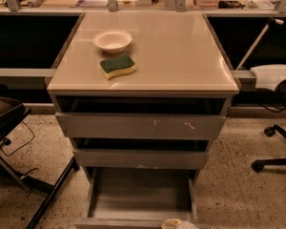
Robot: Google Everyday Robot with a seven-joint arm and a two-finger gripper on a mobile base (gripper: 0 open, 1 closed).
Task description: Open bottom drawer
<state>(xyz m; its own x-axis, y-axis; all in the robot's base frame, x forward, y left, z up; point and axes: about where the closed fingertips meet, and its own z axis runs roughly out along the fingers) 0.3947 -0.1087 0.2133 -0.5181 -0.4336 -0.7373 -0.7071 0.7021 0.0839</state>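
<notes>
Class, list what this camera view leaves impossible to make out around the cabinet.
1. The end effector: only a pale tip shows at the front of the bottom drawer; the camera view's lower edge cuts off the rest.
2. That drawer's front face: cut by the same edge.
3. Insides of the top drawer and middle drawer: dark, shadowed by what overhangs them.

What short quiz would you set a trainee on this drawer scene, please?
1. True or false: the bottom drawer is pulled out.
2. What lies just in front of the bowl? A sponge; B cup; C cloth.
3. Fill in: the hand is at the drawer's ____ edge, right of middle.
Key: 1 true; 2 A; 3 front.
</notes>
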